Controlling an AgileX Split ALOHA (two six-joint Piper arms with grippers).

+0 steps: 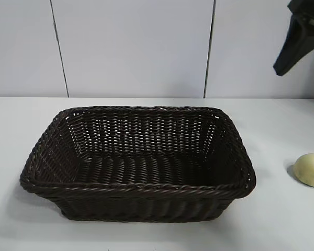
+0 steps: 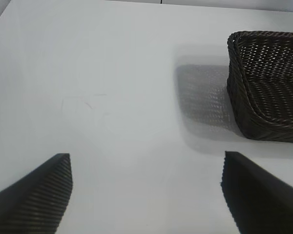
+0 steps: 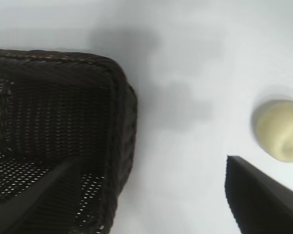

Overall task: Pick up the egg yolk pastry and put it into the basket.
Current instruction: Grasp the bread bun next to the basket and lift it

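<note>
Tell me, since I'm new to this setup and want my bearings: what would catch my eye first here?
The big dark woven basket dominates the middle of the white table, empty inside. To its right, apart from it near the table's edge, lies the small pale yellow egg yolk pastry. The right hand hangs high above that side, open in its wrist view, while the left hand hovers open over bare table left of the basket.

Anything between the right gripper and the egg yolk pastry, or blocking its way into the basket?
Nothing visible. The right gripper hangs open above the egg yolk pastry, which lies alone on the table; the basket beside it is open-topped.
</note>
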